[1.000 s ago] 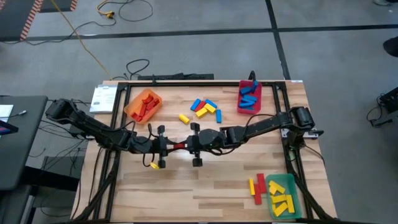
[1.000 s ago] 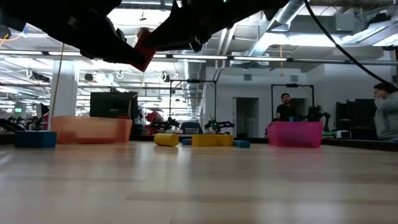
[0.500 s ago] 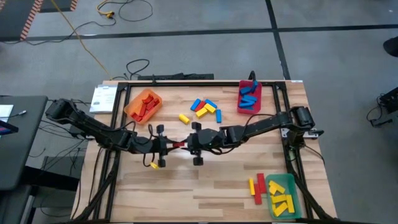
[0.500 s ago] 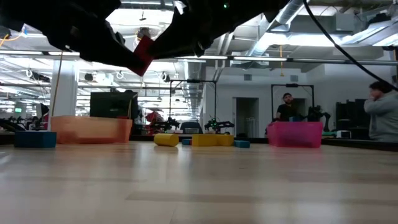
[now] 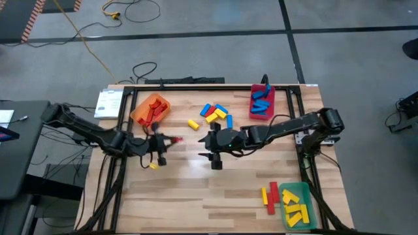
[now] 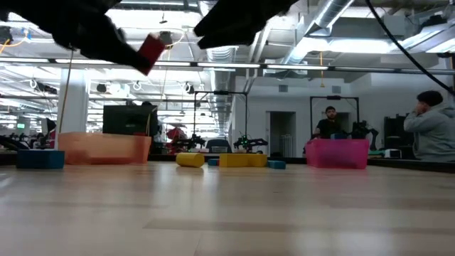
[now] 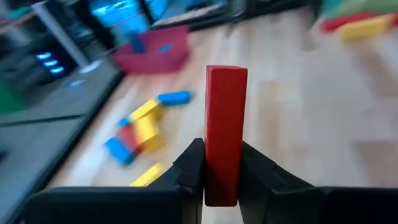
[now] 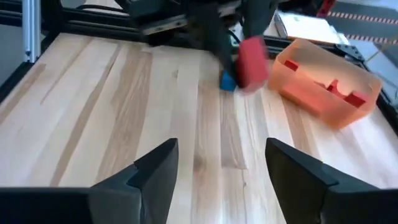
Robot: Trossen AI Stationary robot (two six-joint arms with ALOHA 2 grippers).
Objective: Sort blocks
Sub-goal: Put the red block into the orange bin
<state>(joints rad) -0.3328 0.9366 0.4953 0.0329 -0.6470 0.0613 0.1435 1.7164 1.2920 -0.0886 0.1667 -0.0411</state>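
A red block hangs over the table's middle left, with my left gripper shut on it; the low view shows the red block tilted, high above the wood. To its right, my right gripper stands open, a short gap away from the block, with nothing between its fingers. A loose heap of blue, yellow and red blocks lies flat on the table at the far middle, and a single yellow block lies just in front of it. My left gripper pinches the red block's near end between its two fingers, which lie on its two long sides. The fingers come from the table's left, nearly level, and lie along the block. The block's free end sticks out past the fingertips, clear of the table.
An orange bin with red blocks stands at the far left, a red bin with blue blocks at the far right, and a green bin with yellow blocks at the near right. Yellow and red blocks lie beside it. People stand in the room beyond.
The two grippers met at the table's middle, both on the red block. My right gripper has opened, let go of the block and drawn back toward the table's right, rising. My left gripper has carried the block toward the table's left and far edge, slightly up.
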